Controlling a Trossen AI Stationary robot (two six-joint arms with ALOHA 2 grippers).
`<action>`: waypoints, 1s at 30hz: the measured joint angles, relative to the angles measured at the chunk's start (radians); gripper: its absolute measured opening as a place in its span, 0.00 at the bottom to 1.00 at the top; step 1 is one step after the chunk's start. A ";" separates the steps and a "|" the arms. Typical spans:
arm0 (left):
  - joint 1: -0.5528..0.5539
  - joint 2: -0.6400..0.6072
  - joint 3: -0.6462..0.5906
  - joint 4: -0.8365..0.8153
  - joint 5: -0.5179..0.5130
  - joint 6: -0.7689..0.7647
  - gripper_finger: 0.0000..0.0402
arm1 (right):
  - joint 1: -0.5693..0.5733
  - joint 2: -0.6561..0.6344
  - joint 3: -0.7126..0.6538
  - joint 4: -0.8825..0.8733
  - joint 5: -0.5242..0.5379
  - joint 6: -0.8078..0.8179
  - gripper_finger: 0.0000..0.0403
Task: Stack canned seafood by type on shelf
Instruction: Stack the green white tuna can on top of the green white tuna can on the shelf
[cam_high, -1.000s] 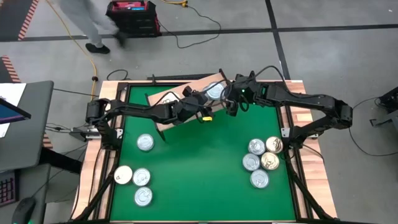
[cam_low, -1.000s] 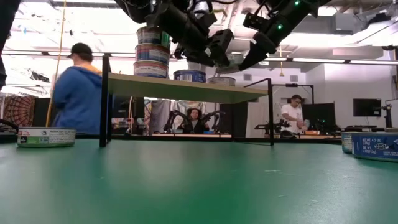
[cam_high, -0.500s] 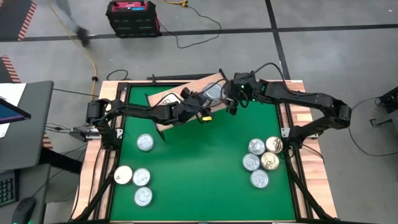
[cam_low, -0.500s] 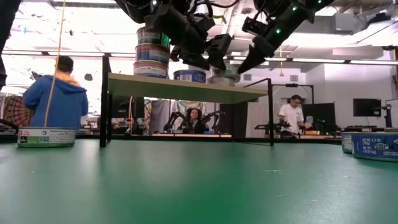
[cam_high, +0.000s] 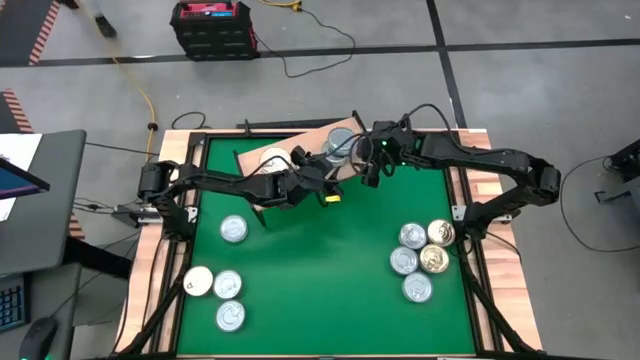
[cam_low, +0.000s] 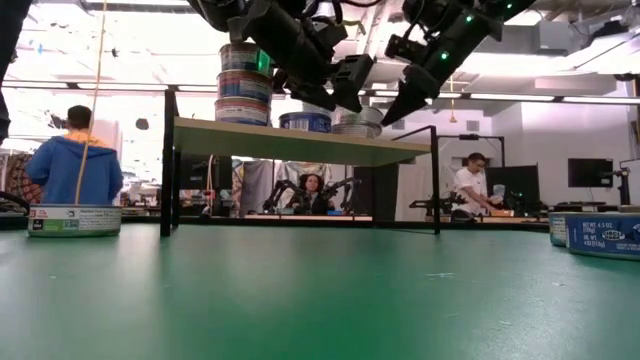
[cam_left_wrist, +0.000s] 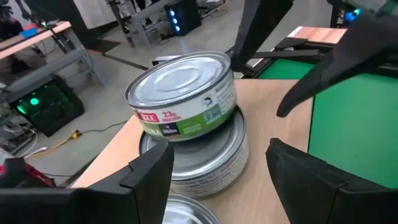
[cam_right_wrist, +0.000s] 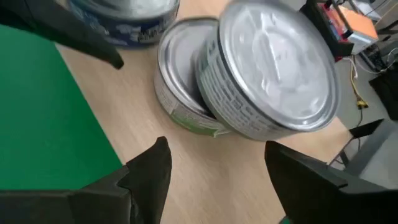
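A green table (cam_high: 330, 260) with wooden edges stood in an open workshop; beyond it, seen level across the table, a person in a blue hooded top (cam_low: 72, 165) stood with back turned, and two more people (cam_low: 470, 185) sat at benches farther off. At the far edge of the table stood the shelf (cam_low: 300, 142), a light-wood board on thin black legs. On it rose a stack of tins with blue labels (cam_low: 245, 85), beside it a single blue-labelled tin (cam_low: 305, 121), and next a pair: a silver tin (cam_left_wrist: 205, 155) lying flat with a green-labelled tin (cam_left_wrist: 183, 96) resting tilted and off-centre upon it, overhanging one side. The left gripper (cam_high: 322, 176) hung just above this pair, its two dark fingers (cam_left_wrist: 149, 177) spread wide to either side of the tins and touching neither. The right gripper (cam_high: 366, 165) hung close beside it from the other side, its fingers (cam_right_wrist: 149, 171) likewise parted with nothing between them. Loose canned seafood lay on the table: four tins (cam_high: 222, 290) near the left arm's side, one of them cream-topped (cam_high: 198, 281), and a cluster of five (cam_high: 420, 258) on the right arm's side, two with gold lids (cam_high: 440, 233).
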 joint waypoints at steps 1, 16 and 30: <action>-0.003 0.000 0.000 0.001 0.000 0.000 0.61 | 0.000 -0.005 0.000 0.001 0.000 0.000 0.71; -0.161 -0.002 0.000 -0.004 0.048 0.016 0.61 | 0.058 -0.126 0.023 -0.068 0.138 -0.017 0.71; -0.394 -0.002 -0.020 -0.005 0.132 0.129 0.61 | -0.137 0.012 0.026 0.166 0.053 -0.137 0.71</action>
